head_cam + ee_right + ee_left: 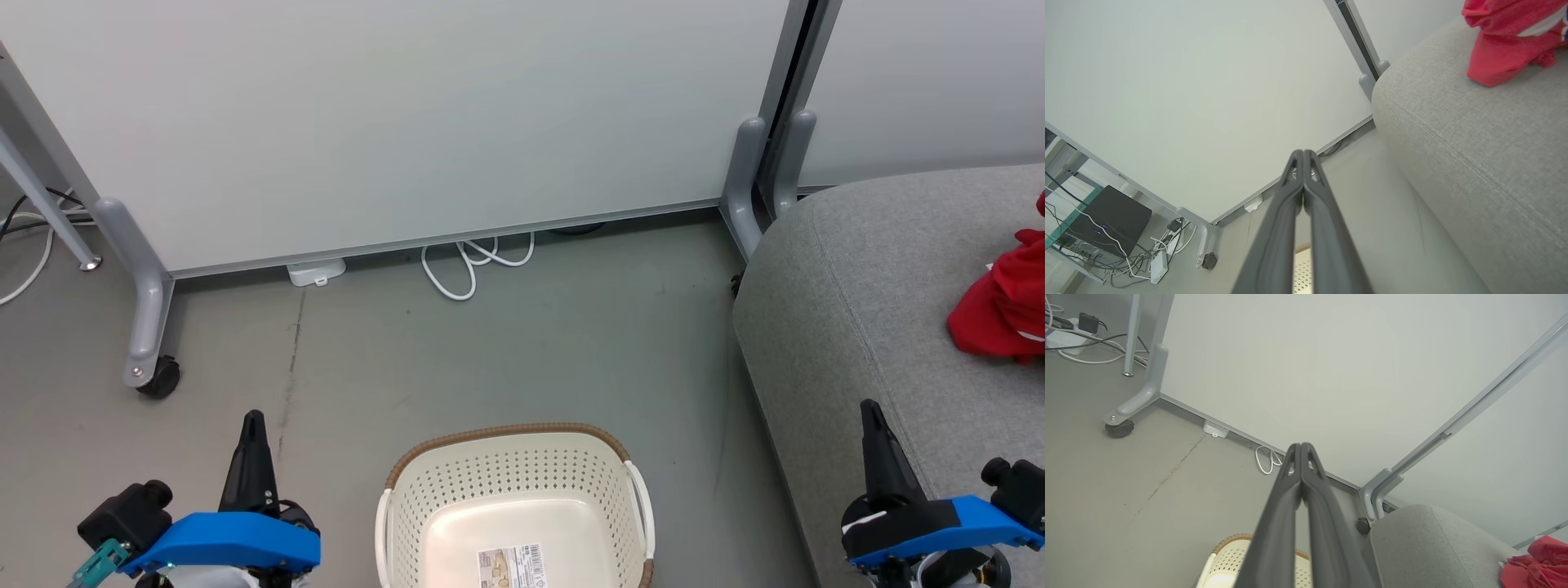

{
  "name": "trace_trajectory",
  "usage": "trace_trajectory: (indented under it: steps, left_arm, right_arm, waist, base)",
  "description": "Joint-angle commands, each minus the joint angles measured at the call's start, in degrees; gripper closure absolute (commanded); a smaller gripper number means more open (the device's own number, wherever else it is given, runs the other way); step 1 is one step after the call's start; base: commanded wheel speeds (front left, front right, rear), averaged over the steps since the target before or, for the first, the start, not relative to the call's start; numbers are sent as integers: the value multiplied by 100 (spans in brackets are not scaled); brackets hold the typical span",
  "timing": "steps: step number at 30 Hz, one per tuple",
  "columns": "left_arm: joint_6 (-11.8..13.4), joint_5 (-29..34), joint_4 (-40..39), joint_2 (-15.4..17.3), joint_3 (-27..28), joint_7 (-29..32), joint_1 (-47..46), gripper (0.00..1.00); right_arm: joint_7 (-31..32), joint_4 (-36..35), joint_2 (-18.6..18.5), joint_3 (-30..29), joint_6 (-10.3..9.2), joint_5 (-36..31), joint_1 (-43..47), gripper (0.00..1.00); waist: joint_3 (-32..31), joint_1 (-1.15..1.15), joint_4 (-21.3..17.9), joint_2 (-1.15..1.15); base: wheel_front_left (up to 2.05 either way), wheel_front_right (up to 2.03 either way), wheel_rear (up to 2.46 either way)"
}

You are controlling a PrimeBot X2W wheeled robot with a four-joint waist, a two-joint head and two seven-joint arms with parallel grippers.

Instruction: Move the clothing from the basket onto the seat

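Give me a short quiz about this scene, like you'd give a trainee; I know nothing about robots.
1. True or false: red clothing shows inside the basket.
2. Where does the clothing lie? A) on a chair B) on the seat C) in the basket
3. Fill in: the left gripper and the right gripper both have their fingers ___.
Key: 1 false; 2 B; 3 shut.

You're looking at a lab-style test space: white partition panels (408, 122) on castors (159, 377), a bare grey floor (531, 351), loose white cables (473, 265), and a black electronics box (1106, 218).
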Motion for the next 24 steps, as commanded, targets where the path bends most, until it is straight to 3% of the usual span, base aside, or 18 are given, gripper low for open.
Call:
trace_trajectory:
  steps: [1, 24]
  left_arm:
    - [-13, -198, -105, 6, 56, 52, -182, 100]
    - [-96, -1909, -143, 7, 248, 500, -260, 100]
  right_arm:
    - [40, -100, -9, -19, 1, 216, -105, 100]
    - [499, -205, 6, -60, 2, 1965, -143, 100]
  waist:
    - [-2, 0, 0, 0]
    - [-31, 0, 3, 0]
  base:
    - [0, 0, 0]
    - [0, 0, 0]
